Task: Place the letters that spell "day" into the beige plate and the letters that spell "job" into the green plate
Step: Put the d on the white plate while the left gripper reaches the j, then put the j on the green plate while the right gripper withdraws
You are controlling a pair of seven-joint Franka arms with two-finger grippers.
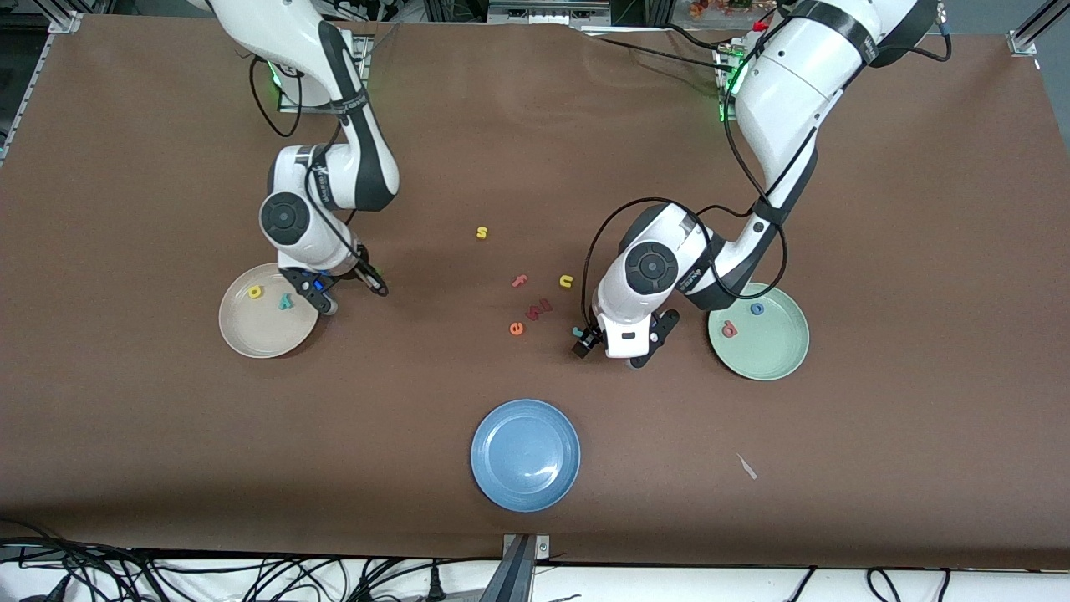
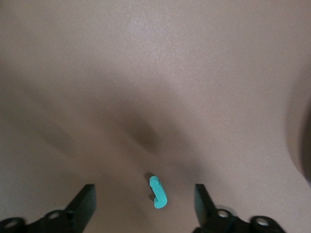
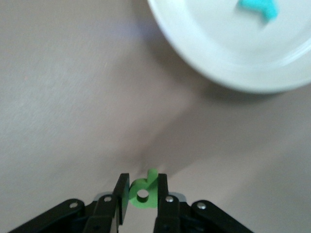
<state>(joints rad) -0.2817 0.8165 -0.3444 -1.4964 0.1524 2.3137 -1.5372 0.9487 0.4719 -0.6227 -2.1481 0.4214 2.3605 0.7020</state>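
Note:
My left gripper [image 1: 585, 341] is low over the table beside the green plate [image 1: 782, 355], which holds the pink b [image 1: 730, 329] and blue o [image 1: 757, 308]. In the left wrist view the teal j [image 2: 157, 192] lies flat between the left gripper's [image 2: 144, 196] open fingers [image 2: 83, 201], touching neither. My right gripper [image 3: 143, 182] is shut on the green d [image 3: 143, 191], just off the rim of the beige plate [image 3: 218, 48]. That beige plate [image 1: 251, 334] holds the yellow a [image 1: 255, 292] and teal y [image 1: 286, 302].
Loose letters lie mid-table: a yellow s [image 1: 481, 232], pink f [image 1: 520, 281], yellow u [image 1: 566, 281], two red letters [image 1: 539, 309] and an orange e [image 1: 517, 329]. A blue plate [image 1: 525, 454] sits nearer the front camera. A small pale scrap [image 1: 746, 466] lies toward the left arm's end.

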